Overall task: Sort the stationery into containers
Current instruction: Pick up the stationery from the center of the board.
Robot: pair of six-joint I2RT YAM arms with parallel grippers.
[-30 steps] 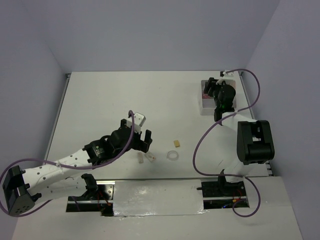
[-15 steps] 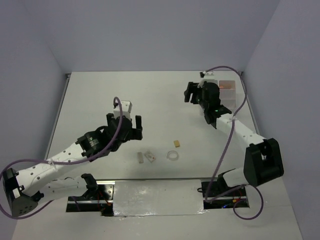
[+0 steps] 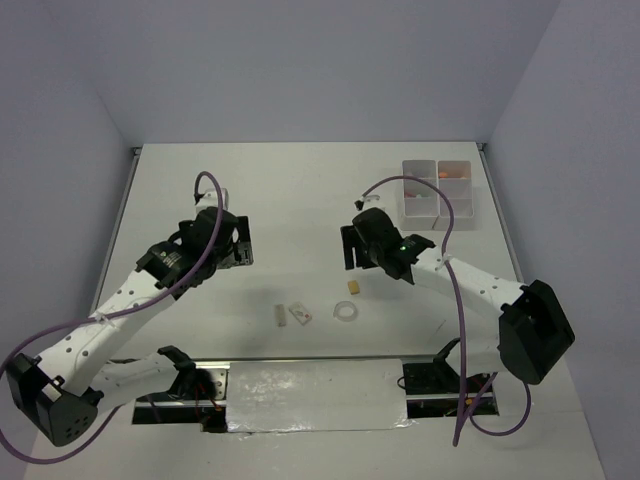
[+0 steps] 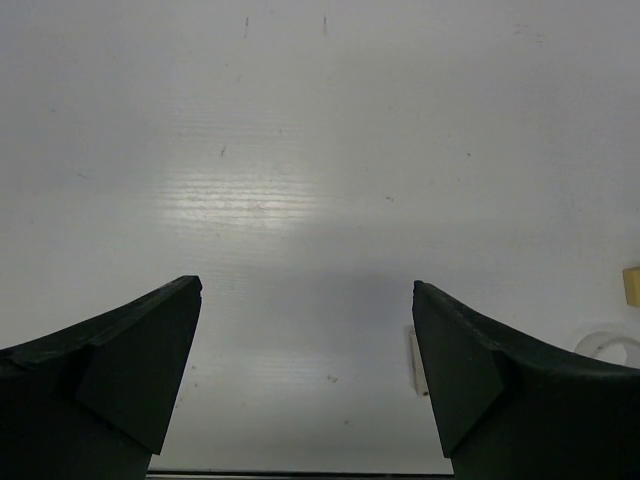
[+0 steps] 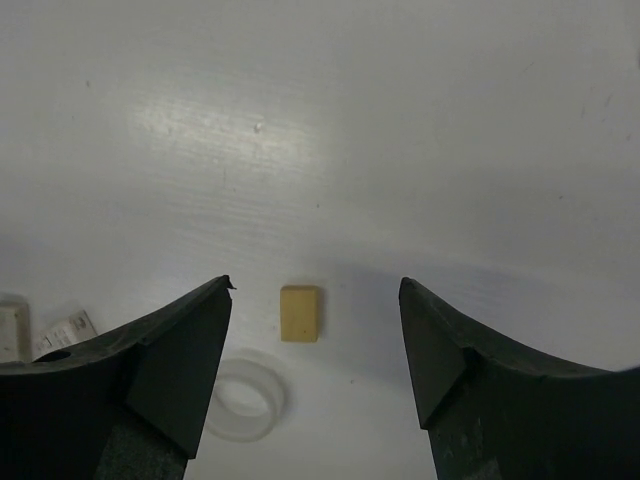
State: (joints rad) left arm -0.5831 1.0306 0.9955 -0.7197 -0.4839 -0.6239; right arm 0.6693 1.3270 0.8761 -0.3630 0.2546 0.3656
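Each arm, the left arm (image 3: 105, 315) and the right arm (image 3: 480, 285) alike, is built of white tubular links between black joint housings, with a blocky black motor unit nearest the table's (image 3: 300, 180) near edge. A purple cable (image 3: 402, 179) loops along each. The left gripper (image 4: 305, 283) and right gripper (image 5: 315, 280) carry dark fingers (image 4: 120, 380) — matte and wedge-shaped.

**No readable text anywhere**

Went through all three views and couldn't read a single word, brand or number. The closest thing was the small white wrapped piece (image 5: 66, 328), which sat just outside one finger of the right gripper (image 5: 315, 285), near the tape ring (image 5: 243, 400). It had a few dark specks of print on it, but they were too tiny and blurry to make out.
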